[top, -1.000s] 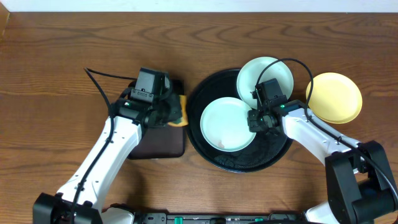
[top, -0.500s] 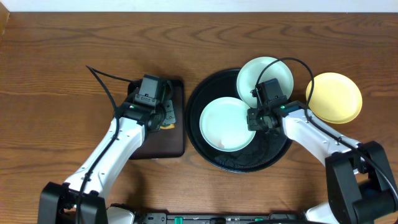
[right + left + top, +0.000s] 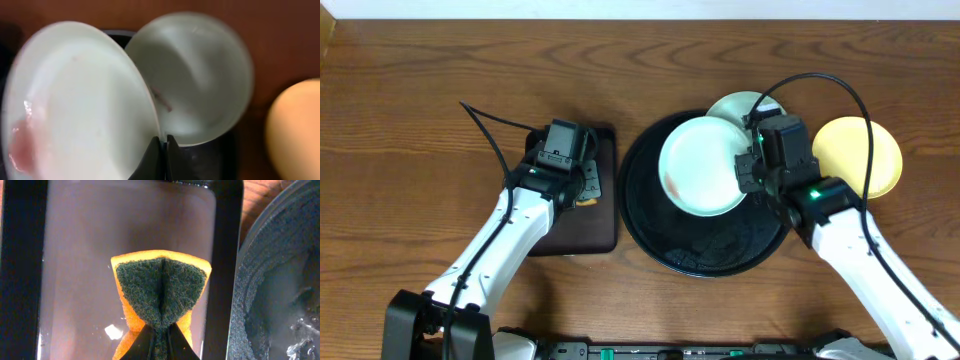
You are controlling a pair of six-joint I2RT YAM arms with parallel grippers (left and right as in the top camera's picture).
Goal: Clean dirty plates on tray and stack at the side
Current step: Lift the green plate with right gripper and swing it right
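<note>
Both clamped: left gripper point(image 3: 159, 331) on sponge point(image 3: 160, 292), right gripper point(image 3: 163, 146) on mint-white plate point(image 3: 80, 100).

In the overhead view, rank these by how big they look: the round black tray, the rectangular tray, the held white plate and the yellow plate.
1. round black tray
2. rectangular tray, partly under the left arm
3. held white plate and yellow plate: about alike. The held one is raised nearer the camera, so they are not ranked.

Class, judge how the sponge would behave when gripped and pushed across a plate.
The sponge looks soft and floppy: it creases where the left gripper pinches it. Its dark, rough scouring face would likely drag, not slide.
</note>
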